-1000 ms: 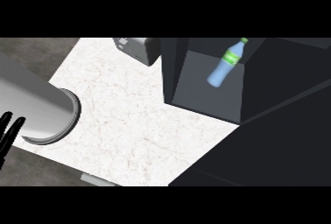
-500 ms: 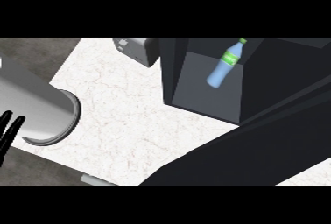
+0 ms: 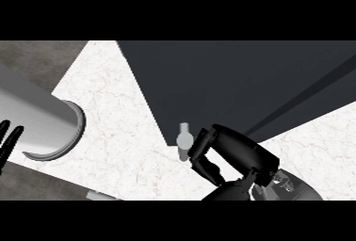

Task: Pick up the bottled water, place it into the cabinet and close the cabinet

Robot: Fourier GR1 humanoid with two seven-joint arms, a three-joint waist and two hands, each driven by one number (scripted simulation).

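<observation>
Plainly matte cabinet (image 3: 230, 84) — veined white counter (image 3: 118, 141).

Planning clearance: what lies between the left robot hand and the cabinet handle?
Head view: the grey cylinder, then bare white counter up to the handle.

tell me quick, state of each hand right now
left hand: open, resting at the left edge
right hand: by the cabinet handle, cannot be told
</observation>
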